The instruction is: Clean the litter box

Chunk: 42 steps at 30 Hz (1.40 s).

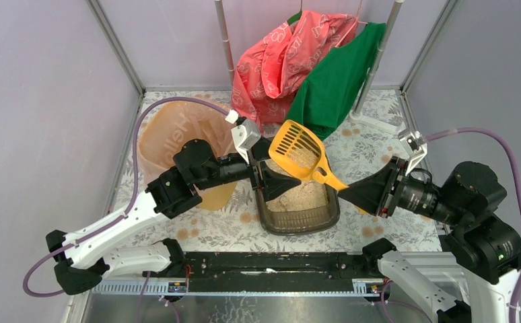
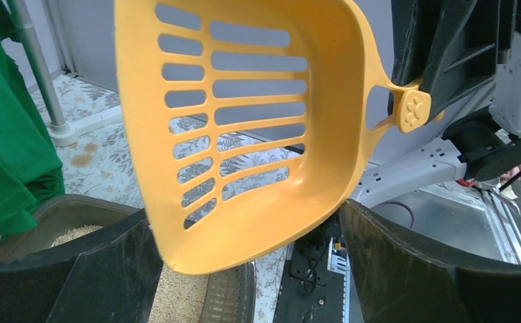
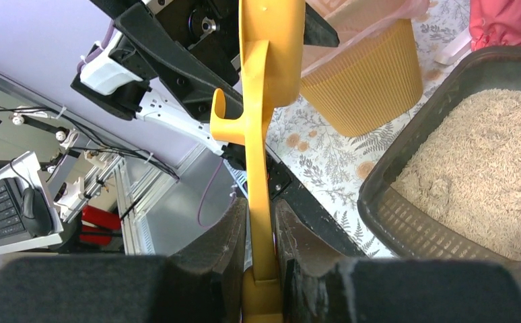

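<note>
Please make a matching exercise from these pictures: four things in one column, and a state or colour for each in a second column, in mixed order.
Things:
1. scoop
2. litter box
3. left gripper
4. right gripper

States:
a. open wide, holding nothing
b. holds beige granules
c. shut, holding something
d. yellow, with slots

Right pairs: 1-d, 2-b, 3-a, 4-c.

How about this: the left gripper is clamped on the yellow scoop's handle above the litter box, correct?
No: the right gripper is clamped on the yellow scoop's handle above the litter box, as the right wrist view shows; the left gripper is open.
</note>
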Available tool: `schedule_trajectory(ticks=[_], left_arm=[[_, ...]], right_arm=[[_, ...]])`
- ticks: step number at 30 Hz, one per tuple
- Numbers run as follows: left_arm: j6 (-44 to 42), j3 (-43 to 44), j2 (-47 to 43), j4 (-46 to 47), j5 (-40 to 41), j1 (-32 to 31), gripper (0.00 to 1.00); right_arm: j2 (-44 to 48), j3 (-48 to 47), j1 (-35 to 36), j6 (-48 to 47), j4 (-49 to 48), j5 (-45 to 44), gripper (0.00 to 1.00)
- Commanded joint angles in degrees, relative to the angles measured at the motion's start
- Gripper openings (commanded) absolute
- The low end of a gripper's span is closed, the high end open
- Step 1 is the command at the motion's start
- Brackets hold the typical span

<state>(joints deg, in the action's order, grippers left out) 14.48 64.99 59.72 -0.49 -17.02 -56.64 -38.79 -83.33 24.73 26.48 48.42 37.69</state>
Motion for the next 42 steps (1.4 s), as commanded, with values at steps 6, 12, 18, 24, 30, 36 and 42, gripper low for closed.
schedule_trajectory(ticks=[6,12,18,24,30,36,42], left_arm=[[2.0,5.0,-1.9,-2.5,-0.3,0.5,0.99],[7.9,4.7,-4.2,-2.8,3.2,0.5,0.99],[10.1,6.0,-2.2,-5.9,5.1,1.4,0.99],[16.2,-0.1,0.5,3.3,-2.5,1.4,0.86],[18.4,-2.7,0.8,5.8,-3.2,1.4,0.05],[17.2,-1.1,0.9,3.2,-2.6,1.4,0.0],[20.1,-3.5,-0.4,3.4,6.7,1.6,0.0]], right_arm=[[3.3,0.6,0.1,-2.4,7.6,3.2,0.0],[5.4,3.4,0.1,-1.7,6.2,3.9,0.0],[7.0,4.9,0.1,0.7,3.6,5.7,0.0],[8.2,6.1,0.1,2.7,0.4,7.3,0.0],[8.2,8.1,0.1,3.5,-1.7,8.6,0.0],[8.4,8.8,0.1,2.6,-2.9,4.3,0.36],[10.0,5.2,0.1,0.4,-4.3,-13.6,0.96]])
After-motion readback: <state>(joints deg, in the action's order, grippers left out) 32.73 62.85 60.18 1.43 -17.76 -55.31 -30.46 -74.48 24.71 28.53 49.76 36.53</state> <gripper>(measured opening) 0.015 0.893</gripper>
